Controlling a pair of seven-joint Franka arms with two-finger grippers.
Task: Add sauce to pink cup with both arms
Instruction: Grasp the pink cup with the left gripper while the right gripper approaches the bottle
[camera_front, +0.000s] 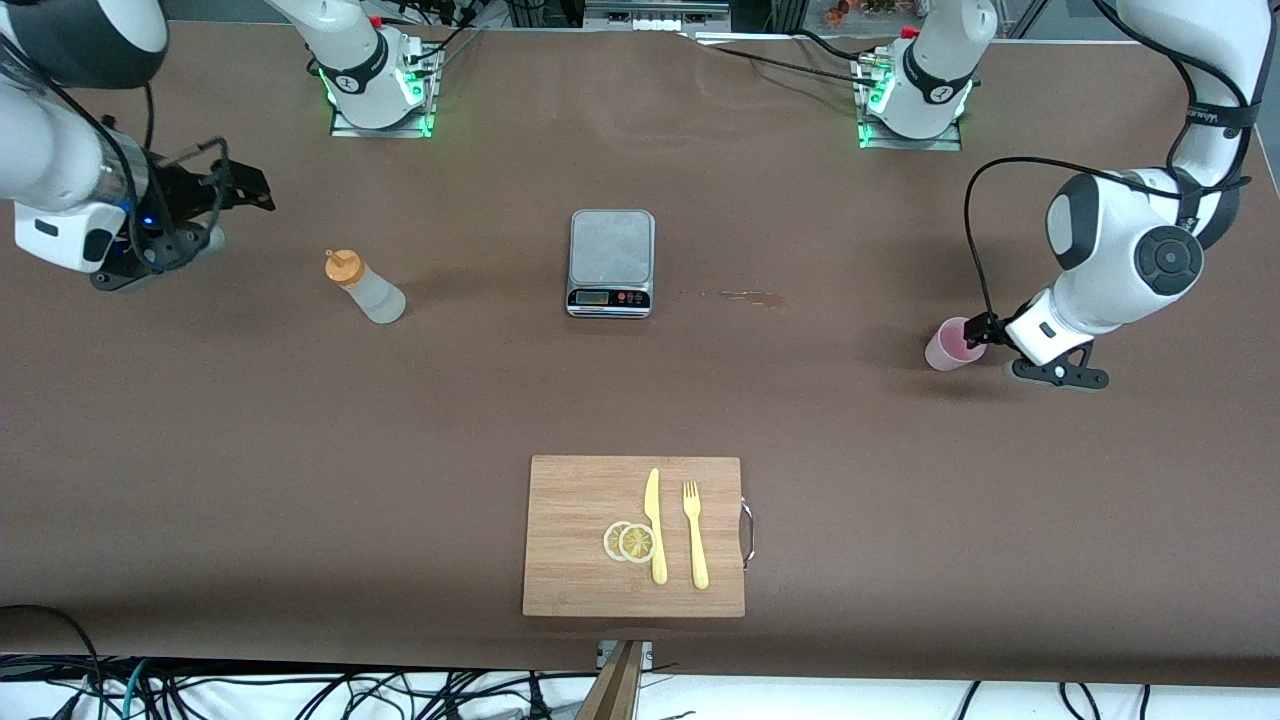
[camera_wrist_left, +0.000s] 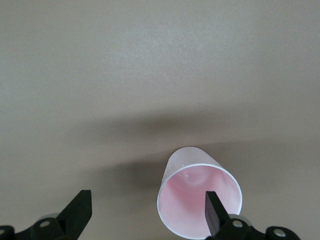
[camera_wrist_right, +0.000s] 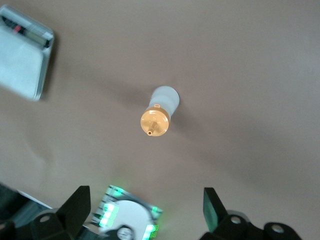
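Observation:
The sauce bottle (camera_front: 365, 288), frosted white with an orange cap, stands on the brown table toward the right arm's end; it also shows in the right wrist view (camera_wrist_right: 160, 112). My right gripper (camera_front: 235, 215) is open and empty, above the table beside the bottle and apart from it (camera_wrist_right: 146, 200). The pink cup (camera_front: 950, 345) stands toward the left arm's end. My left gripper (camera_front: 1000, 350) is open and low beside it. In the left wrist view (camera_wrist_left: 147, 200) one finger (camera_wrist_left: 215, 215) overlaps the cup's mouth (camera_wrist_left: 195, 195); the other is well apart.
A grey kitchen scale (camera_front: 611, 262) sits mid-table, also in the right wrist view (camera_wrist_right: 22, 60). A small brown stain (camera_front: 745, 296) lies beside it. Nearer the front camera, a wooden board (camera_front: 580, 540) holds a yellow knife (camera_front: 655, 525), fork (camera_front: 694, 535) and lemon slices (camera_front: 630, 542).

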